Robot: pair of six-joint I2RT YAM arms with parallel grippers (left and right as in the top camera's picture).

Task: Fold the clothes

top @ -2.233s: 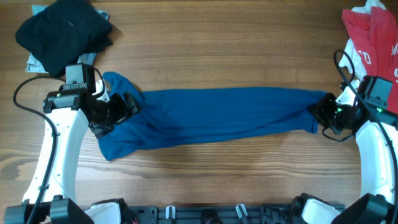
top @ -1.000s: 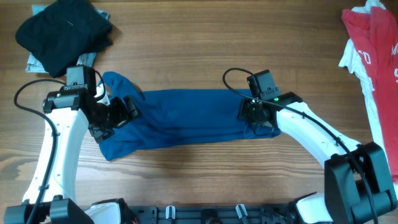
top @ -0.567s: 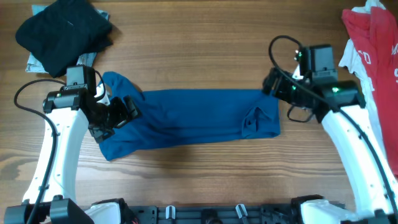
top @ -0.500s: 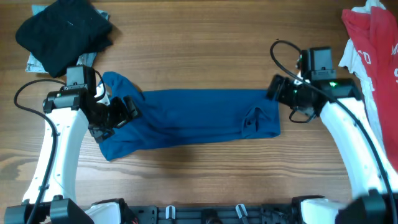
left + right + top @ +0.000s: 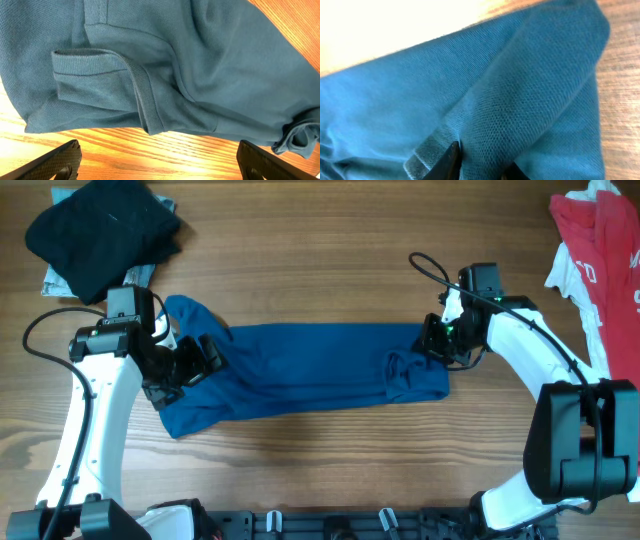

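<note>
Royal-blue collared shirt [image 5: 520, 100]: soft knitted cloth with a fine pitted piqué texture, matt. Its banded edge [image 5: 142, 100] is a tighter, smoother knit.
Brown wooden table [image 5: 320, 270]: pronounced grain, smooth, low sheen with bright glare in the wrist views.
Black garment [image 5: 105, 230]: soft cloth, matt.
Red-and-white garment [image 5: 600, 230]: thin cloth, matt.
White robot arm casings [image 5: 95, 410]: smooth plastic, slightly glossy.
</note>
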